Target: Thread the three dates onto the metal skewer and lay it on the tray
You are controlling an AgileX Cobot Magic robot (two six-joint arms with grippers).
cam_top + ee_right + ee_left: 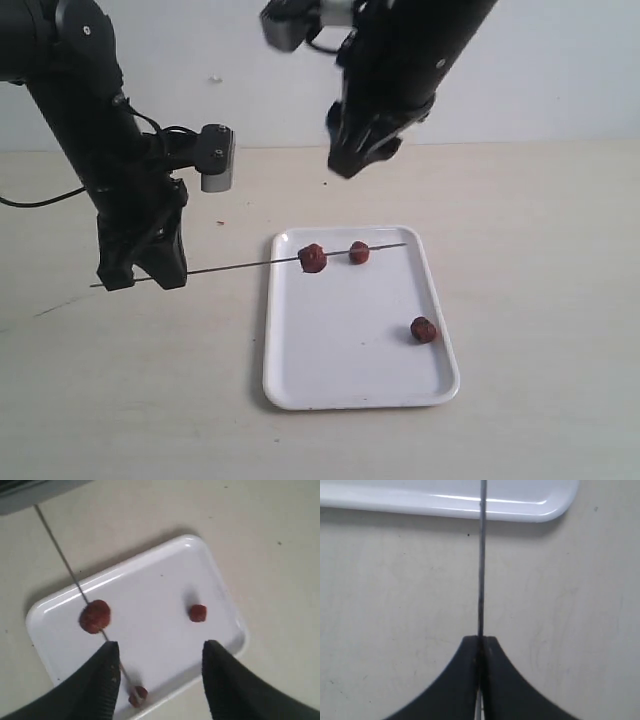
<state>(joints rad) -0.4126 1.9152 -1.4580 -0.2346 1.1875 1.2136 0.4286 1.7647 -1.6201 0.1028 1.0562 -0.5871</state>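
The white tray (350, 370) lies on the beige table. My left gripper (140, 275) is shut on the thin metal skewer (235, 266), holding it level with its far end over the tray's back edge. One date is threaded on it, near the tray's left rim; another (359, 253) lies loose on the tray under it, further along. The third date (423, 329) lies loose near the tray's right rim. My right gripper (355, 160) hangs open above the tray's back edge, holding nothing. The left wrist view shows the gripper (480, 639) shut on the skewer (481, 570). The right wrist view shows the open gripper (160, 647) over the tray (160, 580).
Bare beige table (540, 260) surrounds the tray, and a white wall (560, 70) stands behind it. A black cable (40, 198) trails from the left arm at the left edge.
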